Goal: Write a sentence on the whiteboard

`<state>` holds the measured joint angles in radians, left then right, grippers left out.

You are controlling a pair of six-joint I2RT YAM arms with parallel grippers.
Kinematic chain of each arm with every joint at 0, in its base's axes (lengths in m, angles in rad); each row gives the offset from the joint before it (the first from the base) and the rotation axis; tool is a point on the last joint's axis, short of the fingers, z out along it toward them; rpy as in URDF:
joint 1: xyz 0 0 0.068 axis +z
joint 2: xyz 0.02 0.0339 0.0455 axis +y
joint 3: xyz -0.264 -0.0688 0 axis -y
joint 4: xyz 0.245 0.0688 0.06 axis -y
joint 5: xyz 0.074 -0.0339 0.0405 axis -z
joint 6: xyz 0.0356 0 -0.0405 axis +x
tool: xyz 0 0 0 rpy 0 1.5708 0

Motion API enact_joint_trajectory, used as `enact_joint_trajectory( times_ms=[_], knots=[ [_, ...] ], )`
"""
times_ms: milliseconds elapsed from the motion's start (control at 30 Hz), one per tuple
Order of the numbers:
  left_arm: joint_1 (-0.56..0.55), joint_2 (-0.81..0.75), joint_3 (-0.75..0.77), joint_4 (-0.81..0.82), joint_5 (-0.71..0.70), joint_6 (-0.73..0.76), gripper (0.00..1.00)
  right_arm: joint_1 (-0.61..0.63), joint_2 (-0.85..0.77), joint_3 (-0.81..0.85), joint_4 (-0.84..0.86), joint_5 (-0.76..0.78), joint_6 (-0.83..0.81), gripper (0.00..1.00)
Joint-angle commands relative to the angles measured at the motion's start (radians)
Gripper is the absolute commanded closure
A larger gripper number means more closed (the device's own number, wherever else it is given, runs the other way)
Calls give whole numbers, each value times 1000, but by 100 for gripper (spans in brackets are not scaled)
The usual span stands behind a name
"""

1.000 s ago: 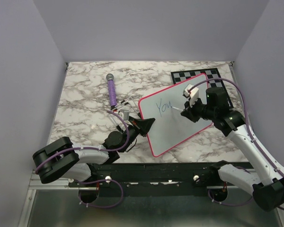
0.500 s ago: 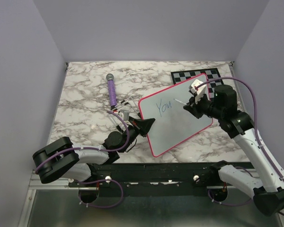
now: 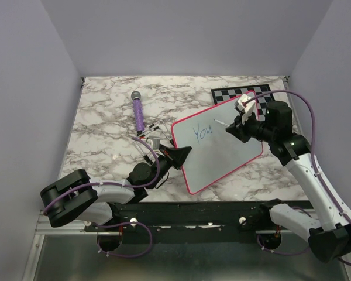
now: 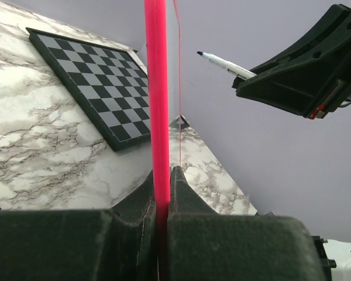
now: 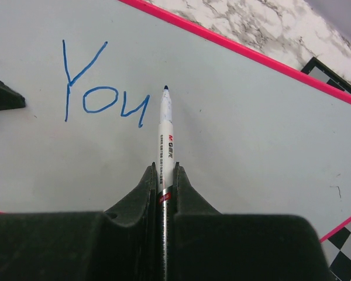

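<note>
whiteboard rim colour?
Bright pink-red. The rim of the whiteboard shows best in the left wrist view, seen edge-on.

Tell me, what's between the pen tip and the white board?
Nothing: in the left wrist view, bare air separates the pen tip from the whiteboard.

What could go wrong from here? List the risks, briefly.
1. The left gripper pinches the whiteboard only at its pink rim, so marker pressure might pivot the board or make it slip.
2. The marker tip hangs off the surface just right of "You"; touching down too near could overlap the u.
3. The right gripper holds the marker by its thin barrel; pushing might slide it back.
</note>
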<state>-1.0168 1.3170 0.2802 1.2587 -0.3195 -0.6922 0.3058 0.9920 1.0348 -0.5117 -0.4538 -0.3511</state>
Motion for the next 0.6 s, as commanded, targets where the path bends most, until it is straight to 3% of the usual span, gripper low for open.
enact_joint_trajectory(
  times_ms=[0,567],
  knots=[
    [-5,8,-9,-8,14,99,100,-4,36,10,47,-52,6,99],
    [-5,8,-10,-10,19,97,100,-2,108,-8,78,-20,35,100]
  ],
)
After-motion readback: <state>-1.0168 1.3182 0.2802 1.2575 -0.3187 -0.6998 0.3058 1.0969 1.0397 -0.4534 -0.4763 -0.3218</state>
